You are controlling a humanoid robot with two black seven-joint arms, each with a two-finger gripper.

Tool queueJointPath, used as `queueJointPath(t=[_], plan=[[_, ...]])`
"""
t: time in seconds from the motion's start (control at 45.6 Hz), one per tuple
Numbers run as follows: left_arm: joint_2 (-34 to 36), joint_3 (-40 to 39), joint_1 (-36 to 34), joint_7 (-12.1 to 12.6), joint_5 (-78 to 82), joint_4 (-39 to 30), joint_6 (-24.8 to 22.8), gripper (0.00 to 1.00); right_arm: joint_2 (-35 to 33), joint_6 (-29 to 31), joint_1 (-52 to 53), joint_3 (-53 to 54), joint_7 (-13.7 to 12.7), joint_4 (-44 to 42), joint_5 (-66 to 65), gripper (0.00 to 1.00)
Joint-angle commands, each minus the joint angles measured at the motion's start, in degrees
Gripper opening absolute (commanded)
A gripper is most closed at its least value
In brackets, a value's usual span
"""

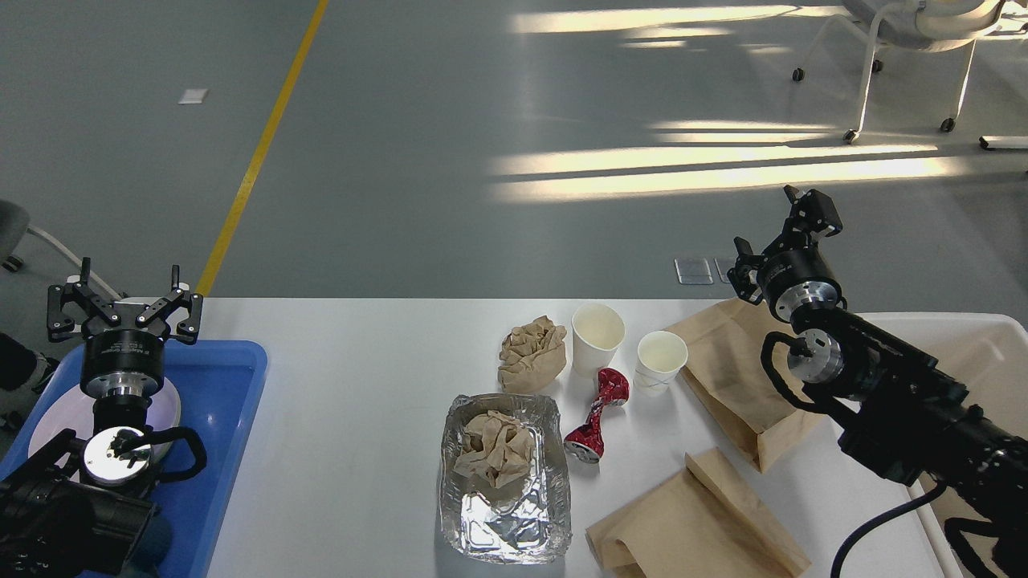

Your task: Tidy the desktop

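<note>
The white desktop [361,385] holds two white paper cups [597,335] [661,361], a crumpled brown paper wad [532,353], a crushed red can [596,417], and a foil tray [504,514] with crumpled brown paper [494,449] in it. Two flat brown paper bags [735,377] [695,522] lie to the right. My left gripper [123,303] is open and empty above the blue tray [225,417]. My right gripper [777,239] is open and empty, raised above the table's far right corner, right of the cups.
A white plate [56,417] lies in the blue tray at the left edge, partly behind my left arm. A white bin [964,329] stands off the table's right end, partly behind my right arm. A wheeled chair [907,48] stands far back right.
</note>
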Motion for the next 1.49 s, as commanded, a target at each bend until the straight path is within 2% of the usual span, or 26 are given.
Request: queueJointPath(t=[0.0,0.219,0.373,0.438,0.548,0.767,0.942,1.096,1.468], plan=[[0.0,0.0,0.0,0.0,0.0,0.0,0.0,0.96,-2.8,0.4,4.1,-6.6,-0.2,0.2,-6.3,1.0],[0.0,0.0,0.0,0.0,0.0,0.0,0.0,0.96,-7.0,9.5,13.7,-25.5,-0.4,0.2,-11.0,1.0],[0.0,0.0,0.0,0.0,0.0,-0.1,0.0,0.96,-7.5,13.8,21.5,-42.2,-1.7,-0.3,-12.0,1.0],[0.0,0.0,0.0,0.0,0.0,0.0,0.1,0.96,-7.2,15.2,24.3,-49.0,-3.1,-0.5,-12.1,1.0],[0.0,0.0,0.0,0.0,0.0,0.0,0.0,0.96,-6.9,18.5,28.2,-57.2,-7.4,-0.7,-12.1,1.0],[0.0,0.0,0.0,0.0,0.0,-0.1,0.0,0.96,-4.3,30.5,34.3,-67.4,-20.2,-0.2,-12.1,1.0],[0.0,0.0,0.0,0.0,0.0,0.0,0.0,0.96,-0.4,41.8,42.0,-77.1,-25.3,0.5,-11.9,1.0],[0.0,0.0,0.0,0.0,0.0,0.0,0.0,0.96,1.8,46.4,49.4,-80.8,-25.9,4.6,-11.2,1.0],[0.0,0.0,0.0,0.0,0.0,0.0,0.1,0.96,3.7,47.8,59.4,-82.7,-25.8,11.5,-9.0,1.0]])
